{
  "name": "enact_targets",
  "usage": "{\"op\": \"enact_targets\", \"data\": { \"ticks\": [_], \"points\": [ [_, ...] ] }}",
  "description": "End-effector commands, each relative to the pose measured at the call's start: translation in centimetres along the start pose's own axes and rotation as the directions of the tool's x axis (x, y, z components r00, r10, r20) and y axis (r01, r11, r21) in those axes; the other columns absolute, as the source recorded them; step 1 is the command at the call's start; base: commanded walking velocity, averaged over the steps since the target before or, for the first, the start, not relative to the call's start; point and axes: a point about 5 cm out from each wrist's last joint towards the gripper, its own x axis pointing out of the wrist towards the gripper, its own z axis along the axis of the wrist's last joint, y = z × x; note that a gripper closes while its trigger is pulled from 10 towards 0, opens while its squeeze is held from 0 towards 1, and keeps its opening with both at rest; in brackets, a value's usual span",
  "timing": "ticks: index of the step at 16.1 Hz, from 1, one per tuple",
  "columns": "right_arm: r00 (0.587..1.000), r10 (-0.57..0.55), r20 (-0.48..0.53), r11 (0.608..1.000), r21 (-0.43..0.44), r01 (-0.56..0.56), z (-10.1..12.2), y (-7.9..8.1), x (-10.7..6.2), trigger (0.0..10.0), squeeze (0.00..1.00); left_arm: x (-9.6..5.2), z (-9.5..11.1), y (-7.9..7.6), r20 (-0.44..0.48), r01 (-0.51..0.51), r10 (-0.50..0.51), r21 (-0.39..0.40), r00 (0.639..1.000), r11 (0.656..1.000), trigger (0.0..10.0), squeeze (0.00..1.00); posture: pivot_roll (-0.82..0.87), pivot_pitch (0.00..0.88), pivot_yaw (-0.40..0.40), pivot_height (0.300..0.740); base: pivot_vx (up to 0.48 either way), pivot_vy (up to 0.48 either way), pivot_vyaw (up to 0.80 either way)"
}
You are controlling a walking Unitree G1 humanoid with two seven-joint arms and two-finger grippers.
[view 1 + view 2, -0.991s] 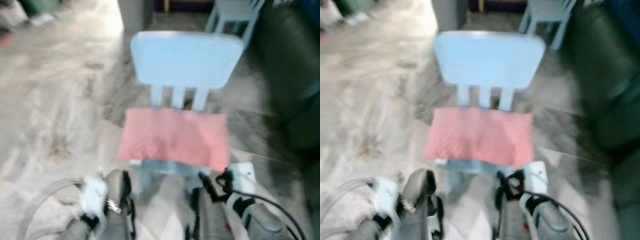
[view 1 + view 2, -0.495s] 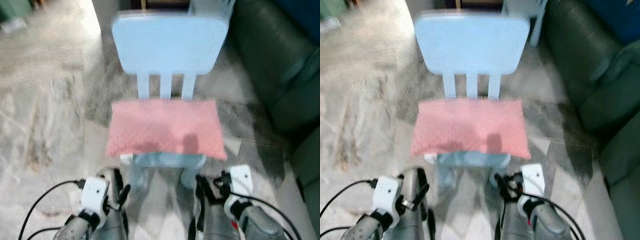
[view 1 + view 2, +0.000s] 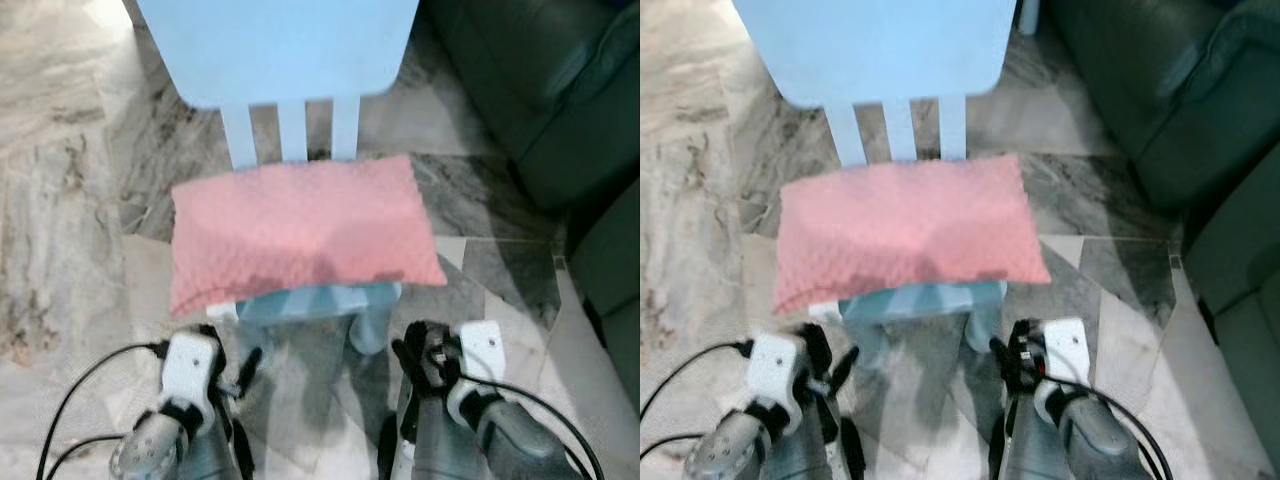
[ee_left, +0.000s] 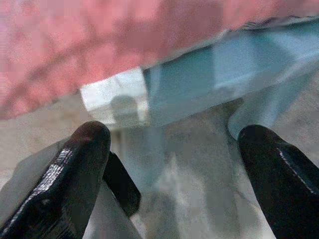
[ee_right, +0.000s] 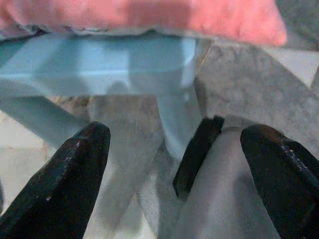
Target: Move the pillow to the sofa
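A pink pillow [image 3: 300, 230] lies flat across the seat of a light blue child's chair [image 3: 280, 45], overhanging the seat's left and right sides. Both grippers are held low, just in front of the chair and below the pillow. My left gripper [image 3: 232, 365] is under the pillow's left front corner, and its wrist view shows the fingers [image 4: 75, 174] wide apart, with the pillow [image 4: 99, 45] above them. My right gripper [image 3: 415, 355] is under the right front corner, open too, facing the chair's seat edge [image 5: 99, 64] and leg. The dark green sofa [image 3: 540, 80] is at the right.
The floor is grey marble tile [image 3: 60, 200], with open room to the left of the chair. The sofa's edge [image 3: 1230, 230] runs close along the right side. Black cables [image 3: 80, 390] trail from both wrists.
The camera has moved closer and tilted down, so the chair and pillow now look nearer and higher in the picture. Both grippers are still low in front of the seat.
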Motion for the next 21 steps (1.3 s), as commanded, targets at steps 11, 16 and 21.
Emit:
{"op": "enact_targets", "data": {
  "ticks": [11,16,21],
  "points": [
    [0.947,0.058,0.316,0.994,-0.105,-0.026,11.2,-0.7,2.9,10.0,0.0,3.5,9.3,6.6,0.237,-0.386,0.4,-0.108,0.885,0.916,10.0,0.0,0.01,0.184,0.006,0.373,0.0,0.0,0.0],
    [0.91,0.145,0.389,0.97,-0.239,-0.052,16.5,-1.7,5.6,10.0,0.0,6.1,10.7,10.3,0.16,-0.434,0.516,-0.369,0.842,0.822,10.0,0.0,0.02,0.186,-0.015,0.373,0.0,0.0,0.0],
    [0.89,0.095,0.445,0.958,-0.283,0.039,19.4,-3.7,7.2,10.0,0.0,9.7,13.6,11.1,0.169,-0.316,0.476,-0.555,0.863,0.77,10.0,0.0,0.02,0.185,-0.012,0.373,0.0,0.0,0.0]
  ]
}}
